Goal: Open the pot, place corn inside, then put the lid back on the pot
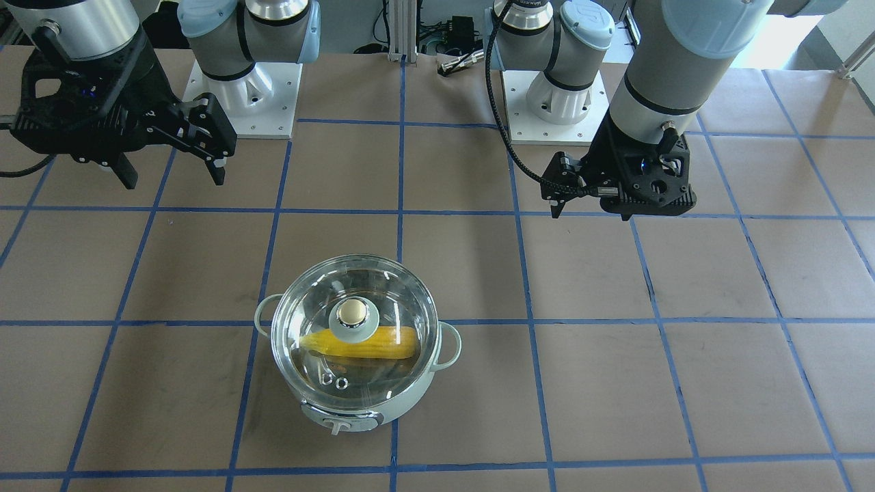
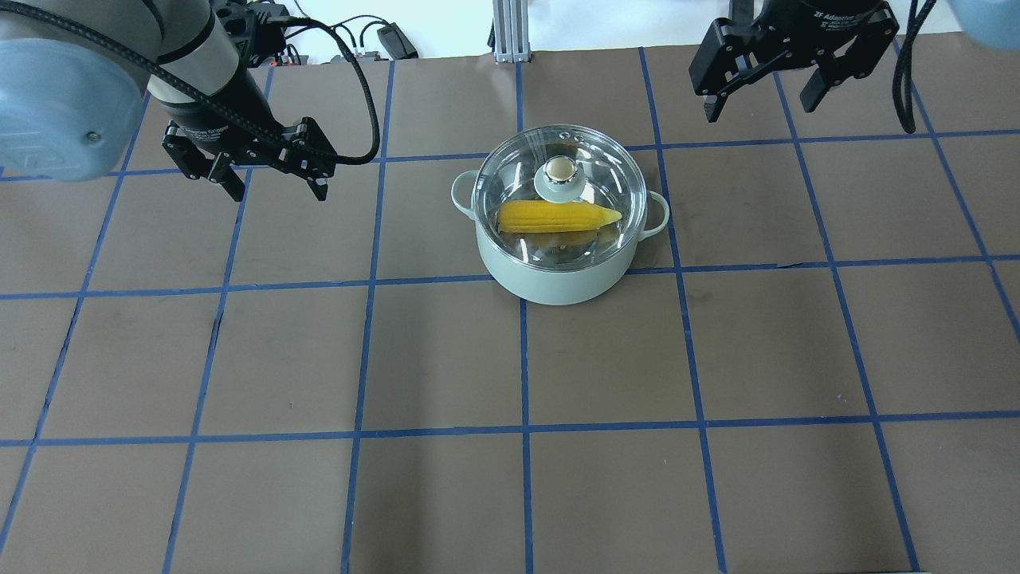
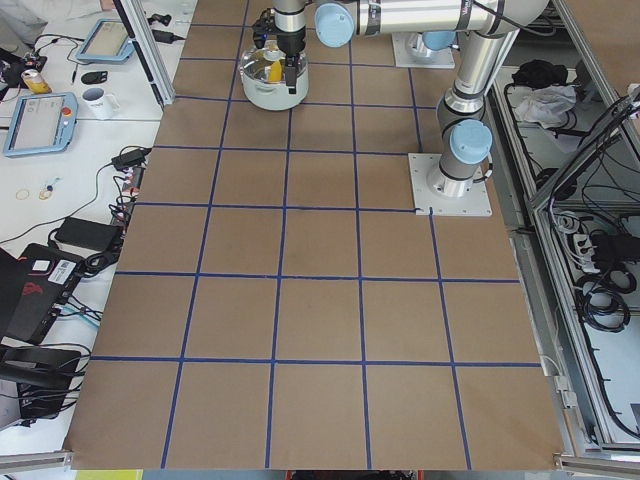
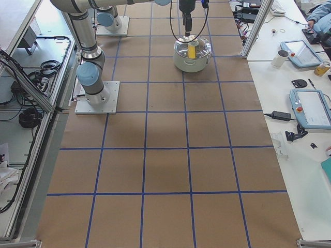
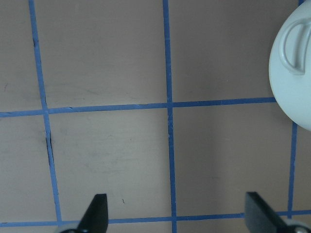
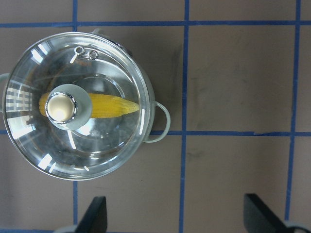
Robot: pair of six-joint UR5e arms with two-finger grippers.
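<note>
The mint-green pot [image 2: 558, 281] stands at the middle of the table with the clear glass lid [image 2: 594, 159] seated on it. The yellow corn [image 2: 558, 215] lies inside, seen through the glass, and also shows in the right wrist view [image 6: 116, 106] under the lid [image 6: 97, 150]. My left gripper [image 2: 279, 191] is open and empty, above the table well to the pot's left. My right gripper [image 2: 759, 110] is open and empty, raised beyond the pot to its right. In the front-facing view the pot [image 1: 403, 403] stands between the left gripper [image 1: 589, 213] and the right gripper [image 1: 174, 181].
Brown paper with blue tape grid lines [image 2: 522, 359] covers the table. The two arm bases [image 1: 243, 96] stand at the robot's side. Cables and a small box [image 2: 394, 36] lie past the far edge. The left wrist view shows bare table and the pot's side handle [image 5: 294, 46].
</note>
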